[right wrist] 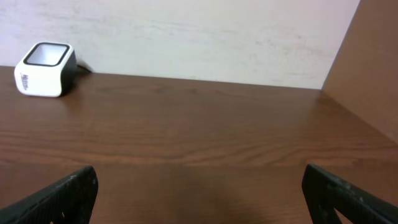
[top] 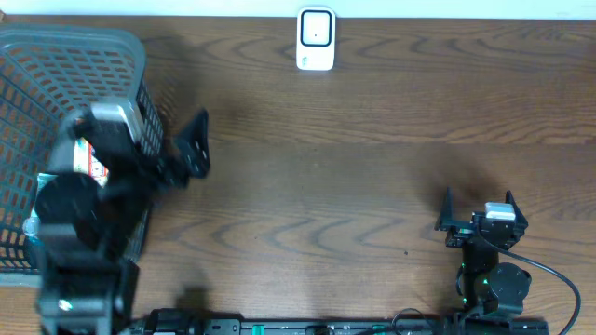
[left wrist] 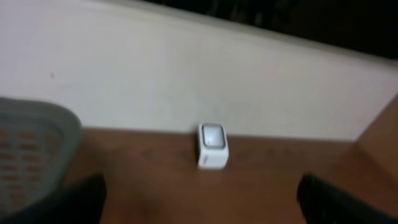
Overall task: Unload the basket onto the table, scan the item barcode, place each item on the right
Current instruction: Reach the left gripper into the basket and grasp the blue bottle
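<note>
You are looking at a task that is barely beginning: nothing is being held, and nothing is being shown to the scanner [top: 316, 39]. The left gripper [top: 197, 147] is hanging spread wide and empty just beside the basket [top: 74, 39]. The right gripper [top: 478, 212] is gaping too, empty, low over the table [top: 354, 167]. The item [top: 90, 160] (only a red-and-white scrap is showing) is lying inside the basket under the left arm. Picking it up, carrying it and presenting its barcode are all remaining. The arm is hiding most of it, so I cannot tell its long axis or which way it is pointing.
</note>
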